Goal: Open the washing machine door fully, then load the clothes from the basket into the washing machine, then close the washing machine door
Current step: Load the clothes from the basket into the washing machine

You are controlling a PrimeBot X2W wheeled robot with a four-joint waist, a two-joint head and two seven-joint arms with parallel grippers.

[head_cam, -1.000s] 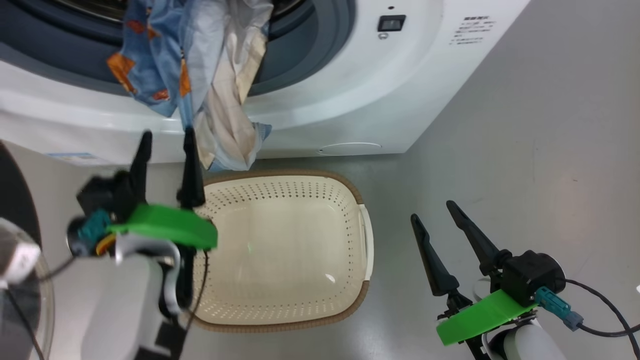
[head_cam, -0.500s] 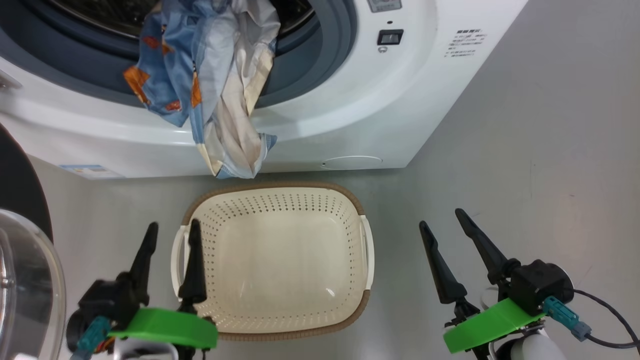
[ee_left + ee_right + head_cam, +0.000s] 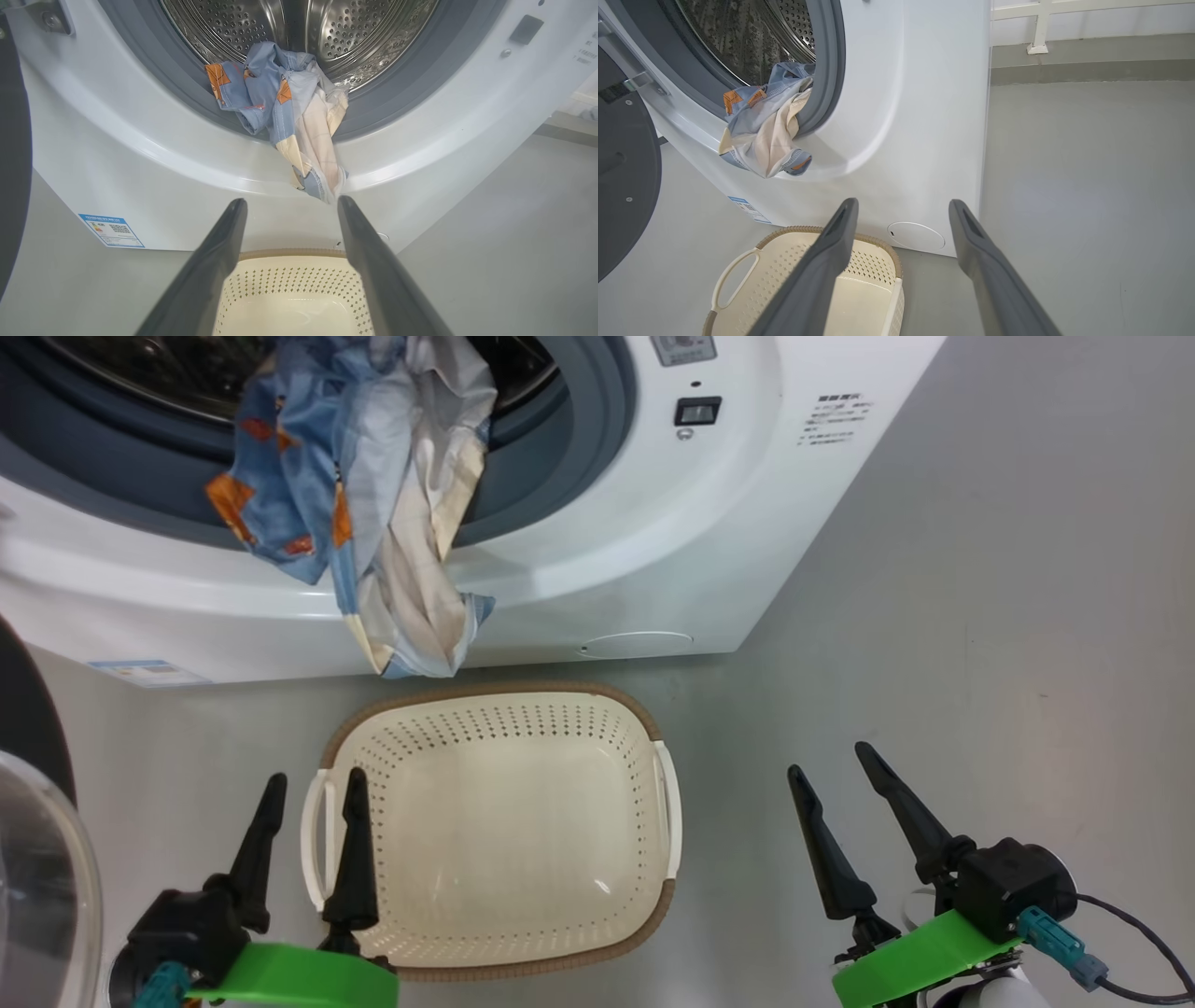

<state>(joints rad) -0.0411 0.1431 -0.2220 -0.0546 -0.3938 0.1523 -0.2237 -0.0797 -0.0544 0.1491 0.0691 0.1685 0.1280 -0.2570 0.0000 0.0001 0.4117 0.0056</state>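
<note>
The clothes, light blue with orange prints and cream cloth, hang out of the washing machine mouth, over the grey seal and down the white front; they also appear as clothes and clothes. Below stands the basket, cream with a brown rim and nothing in it. The washing machine door is swung open at the lower left. My left gripper is open beside the basket's left handle. My right gripper is open over the floor to the basket's right.
Grey floor stretches to the right of the machine. A blue sticker sits low on the machine's front, and a round cover near its bottom right. A white rail base stands by the far wall.
My left gripper has drawn back from under the hanging clothes to the basket's left handle. The clothes stay draped over the machine's mouth. The right gripper holds its place; the camera shifted slightly.
</note>
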